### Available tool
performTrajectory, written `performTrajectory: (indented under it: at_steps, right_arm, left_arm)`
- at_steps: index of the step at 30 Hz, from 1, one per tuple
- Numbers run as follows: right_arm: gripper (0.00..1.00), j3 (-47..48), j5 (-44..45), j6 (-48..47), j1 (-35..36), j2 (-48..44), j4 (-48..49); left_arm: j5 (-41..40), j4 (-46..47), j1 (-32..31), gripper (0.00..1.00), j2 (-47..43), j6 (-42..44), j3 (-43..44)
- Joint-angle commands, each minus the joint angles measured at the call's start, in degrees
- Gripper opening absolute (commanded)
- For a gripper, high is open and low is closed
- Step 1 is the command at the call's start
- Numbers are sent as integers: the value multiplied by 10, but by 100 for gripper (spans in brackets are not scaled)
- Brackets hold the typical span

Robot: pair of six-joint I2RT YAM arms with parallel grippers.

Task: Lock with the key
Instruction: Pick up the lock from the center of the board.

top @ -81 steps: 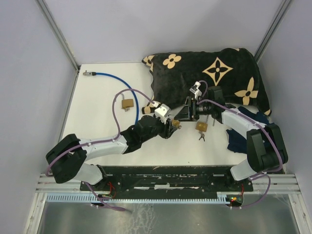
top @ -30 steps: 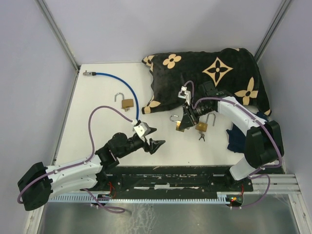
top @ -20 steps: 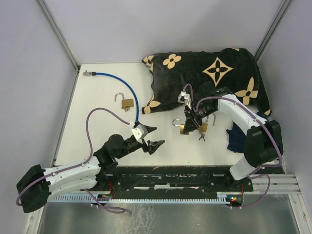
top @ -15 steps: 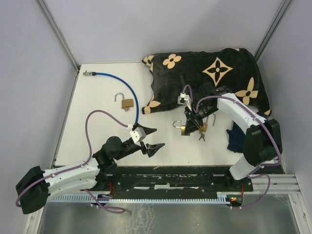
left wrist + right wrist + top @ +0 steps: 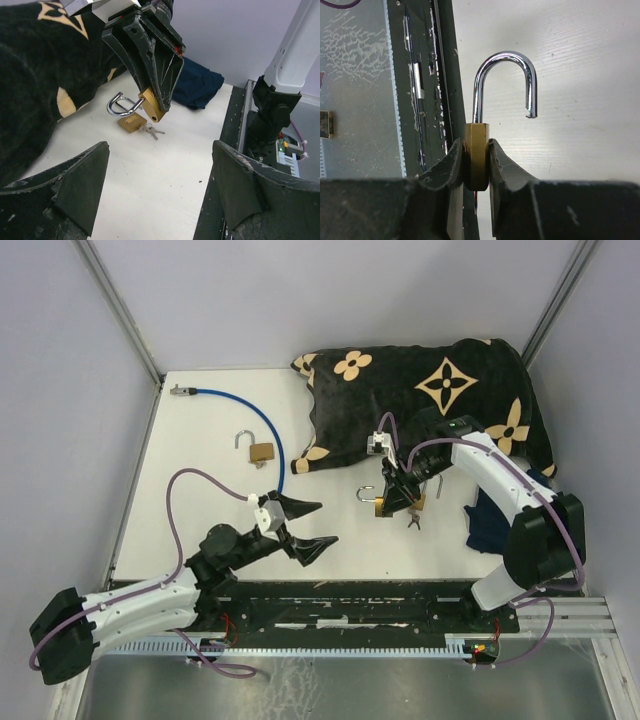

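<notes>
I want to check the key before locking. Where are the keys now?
Top view: the keys lie on the table right of centre, beside a flat brass padlock, near the right gripper holding the open padlock.

Hidden from me
The right claw (image 5: pixel 476 156) hid most of the padlock (image 5: pixel 477 136) body; from above, the keys (image 5: pixel 413 523) were too small for me to count.

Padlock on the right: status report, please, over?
Right gripper shut on padlock, shackle open. Left gripper open, empty. Keys lie on table beside second padlock.
</notes>
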Motion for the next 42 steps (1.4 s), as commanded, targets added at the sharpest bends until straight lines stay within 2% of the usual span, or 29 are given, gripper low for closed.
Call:
performTrajectory:
  at_steps: [1, 12, 22, 28, 34, 37, 42]
  right_arm:
    - [2, 6, -20, -4, 1, -48, 10]
    - [2, 9, -36, -46, 1, -47, -19]
    - [2, 9, -44, -59, 1, -65, -24]
    - [2, 0, -58, -84, 8, -84, -30]
    - [2, -26, -68, -125, 23, -106, -22]
    - [2, -34, -72, -190, 36, -105, -52]
    - [2, -27, -61, -225, 63, -85, -77]
  left_arm:
    - [13, 38, -1, 89, -30, -16, 1]
    - [29, 23, -1, 88, -71, 34, -3]
    - [42, -77, -1, 88, -104, 126, 33]
    - [66, -89, -2, 87, -112, 154, 26]
    - [47, -55, -1, 84, -83, 149, 27]
    - [35, -45, -1, 83, -63, 167, 32]
    - [91, -46, -2, 82, -4, 222, 61]
